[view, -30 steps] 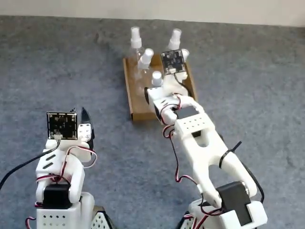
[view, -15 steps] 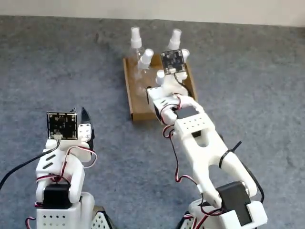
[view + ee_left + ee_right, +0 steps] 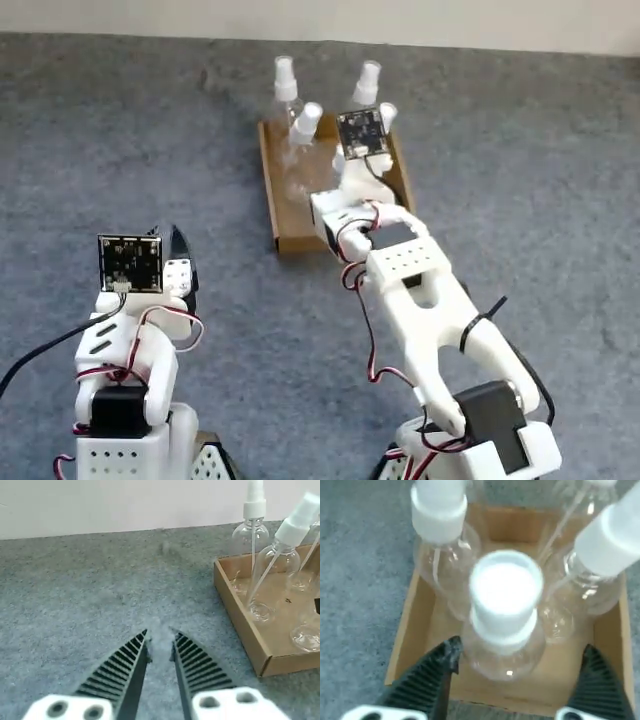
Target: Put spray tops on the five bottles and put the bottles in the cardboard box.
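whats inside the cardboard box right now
Clear bottles with white spray tops stand upright in the cardboard box; the nearest bottle sits between the fingers of the open right gripper. From above, the right arm covers part of the box, so the count is uncertain.

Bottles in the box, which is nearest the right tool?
The front bottle, flanked by the fingers of the open right tool, at the box's near edge; the others stand farther back.
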You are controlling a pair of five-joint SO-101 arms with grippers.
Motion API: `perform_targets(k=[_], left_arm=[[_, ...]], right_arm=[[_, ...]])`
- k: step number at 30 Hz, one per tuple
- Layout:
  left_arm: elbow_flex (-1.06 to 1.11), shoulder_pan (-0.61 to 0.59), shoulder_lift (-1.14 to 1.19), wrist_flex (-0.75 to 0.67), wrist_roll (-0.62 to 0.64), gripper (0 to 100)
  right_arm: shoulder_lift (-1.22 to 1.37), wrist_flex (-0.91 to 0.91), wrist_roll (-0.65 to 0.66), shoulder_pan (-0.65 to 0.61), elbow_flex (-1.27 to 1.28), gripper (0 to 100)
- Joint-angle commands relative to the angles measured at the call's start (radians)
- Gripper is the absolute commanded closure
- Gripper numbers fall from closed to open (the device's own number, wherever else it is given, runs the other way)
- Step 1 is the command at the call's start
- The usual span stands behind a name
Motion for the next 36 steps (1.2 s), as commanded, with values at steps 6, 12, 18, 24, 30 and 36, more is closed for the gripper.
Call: perform_targets(k=[6, 12, 18, 24, 30, 36], left_arm=[[-0.004, 0.027, 0.001, -0.021, -0.005, 99], [-0.002, 0.027, 0.001, -0.021, -0.005, 99], [-0.004, 0.021, -0.008, -0.021, -0.005, 99], [-0.018, 0.021, -0.01, -0.026, -0.006, 99], [-0.05, 0.005, -0.018, -0.021, -0.006, 99], [-0.053, -0.051, -0.142, 0.055, -0.006, 99]], right_arm=[[-0.065, 0.153, -0.003, 0.002, -0.173, 70.2], [-0.067, 0.278, 0.0, 0.002, -0.298, 70.3], [-0.236, 0.443, -0.003, 0.002, -0.349, 72.0], [-0.568, 0.556, 0.002, 0.03, -0.133, 95.2], [-0.872, 0.55, 0.163, 0.084, 0.286, 99.3], [-1.222, 0.555, 0.258, 0.087, 0.653, 99.3]])
